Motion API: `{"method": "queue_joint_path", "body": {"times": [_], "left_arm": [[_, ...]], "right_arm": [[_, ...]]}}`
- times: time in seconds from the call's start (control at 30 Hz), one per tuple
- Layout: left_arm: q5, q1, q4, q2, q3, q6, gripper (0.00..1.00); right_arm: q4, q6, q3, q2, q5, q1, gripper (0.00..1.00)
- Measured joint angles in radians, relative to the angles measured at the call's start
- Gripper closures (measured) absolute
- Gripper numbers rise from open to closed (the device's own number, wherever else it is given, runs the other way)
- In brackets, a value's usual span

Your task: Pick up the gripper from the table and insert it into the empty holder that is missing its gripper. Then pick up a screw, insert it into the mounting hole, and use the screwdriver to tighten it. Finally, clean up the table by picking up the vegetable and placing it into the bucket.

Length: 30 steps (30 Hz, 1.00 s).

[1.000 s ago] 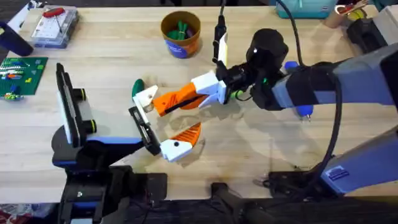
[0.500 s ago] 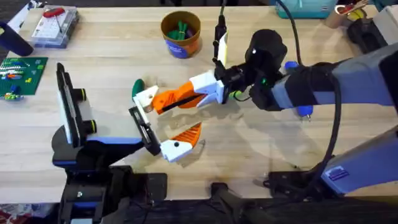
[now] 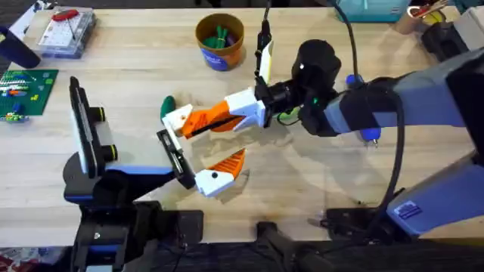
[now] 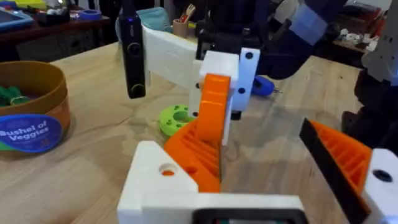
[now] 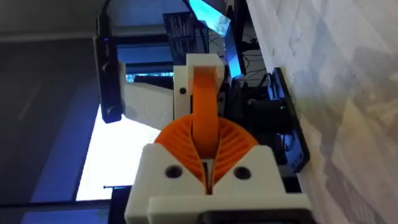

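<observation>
The bucket (image 4: 28, 115), labelled "Bushel of Veggies", holds green veggies beyond the right jaws (image 3: 184, 125), which are clamped on the gripper (image 3: 176, 117).

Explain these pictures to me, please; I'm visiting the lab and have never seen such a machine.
Two robot arms work at a wooden table. One picture looks down from above; the other two come from cameras on the arms' wrists. The right arm's hand is shut on a small white plastic block with an orange wedge tip, a loose finger piece, close to the narrow black rail-like holder on the left arm. On the table are a green toy vegetable, a round orange-brown bucket with a blue band, and a green circuit board.
</observation>
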Motion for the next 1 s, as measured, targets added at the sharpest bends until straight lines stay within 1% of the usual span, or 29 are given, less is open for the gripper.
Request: {"method": "queue_joint_path", "body": {"times": [0.33, 0.73, 1.0], "left_arm": [[0.000, 0.000, 0.000, 0.000, 0.000, -0.010, 0.014], [0.000, 0.000, 0.000, 0.000, 0.000, -0.010, 0.014], [-0.004, 0.000, 0.000, 0.000, 0.000, -0.018, 0.014]], "right_arm": [[0.005, -0.015, 0.006, 0.011, 0.021, 0.003, 0.982], [-0.009, -0.015, 0.023, 0.016, 0.011, 0.003, 0.982], [-0.003, -0.015, 0.102, 0.088, -0.025, 0.006, 0.982]]}}
